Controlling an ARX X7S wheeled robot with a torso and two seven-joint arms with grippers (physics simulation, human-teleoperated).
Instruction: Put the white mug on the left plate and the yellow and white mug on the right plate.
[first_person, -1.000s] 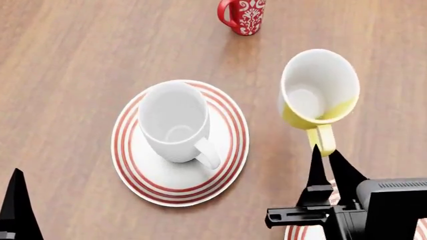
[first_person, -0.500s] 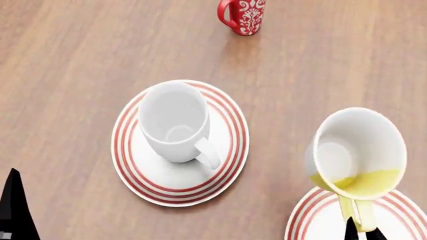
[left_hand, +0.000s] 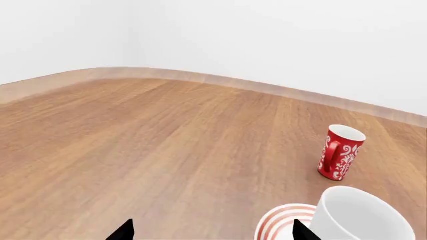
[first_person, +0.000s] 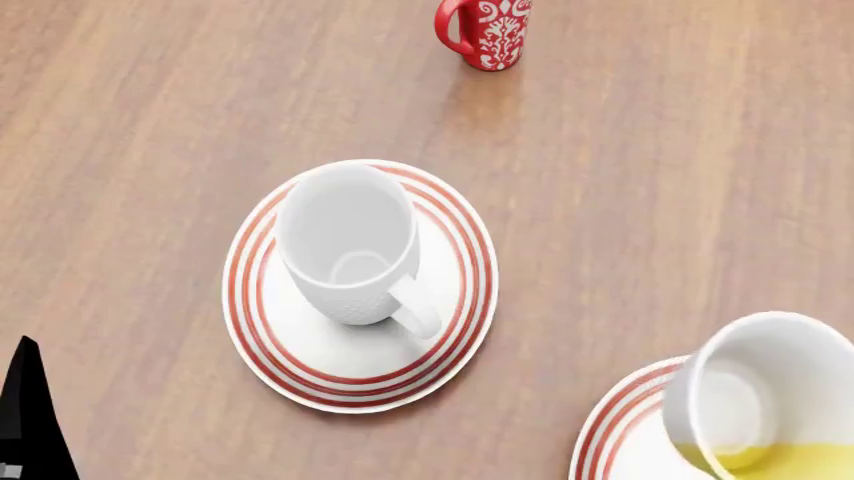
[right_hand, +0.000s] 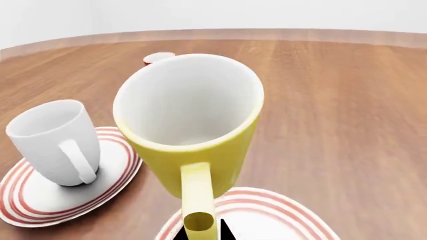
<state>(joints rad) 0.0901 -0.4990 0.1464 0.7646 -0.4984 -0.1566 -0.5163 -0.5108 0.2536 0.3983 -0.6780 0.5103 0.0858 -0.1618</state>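
Carrying: I have the yellow mug (right_hand: 190, 135) in the right hand (right_hand: 200, 231), pinched by its handle; only a dark fingertip shows beside the handle's low end in the right wrist view, so I judge the pinch from the mug hanging clear of the counter.
Yellow mug: near right of the scene, tilted, its mouth turned up and toward the near side, over the right plate (first_person: 617, 430). In the right wrist view the plate's red rings lie under it. I cannot tell whether its base touches the plate.
White mug: the white mug (first_person: 350, 245) stands upright on the left plate (first_person: 274, 345), handle toward the near right. That half looks done.
Left hand: the left hand (left_hand: 208, 234) shows two dark fingertips well apart with nothing between them; it hangs near left, beside the left plate.
Red mug: a red mug (first_person: 489, 30) stands at the far side of the counter (first_person: 667, 150), well apart from both plates. I leave it alone.
Risk, tilt: if I let go now, I judge the yellow mug could tip or roll off the plate, since it leans.
Risk, placement: it hangs over the plate's far-left part, so a straight drop could catch the rim and rock the plate.
Risk, grip: a handle pinch lets the mug swing, and a jerk could twist it loose.
Next: level it, centre it, lower, then release.
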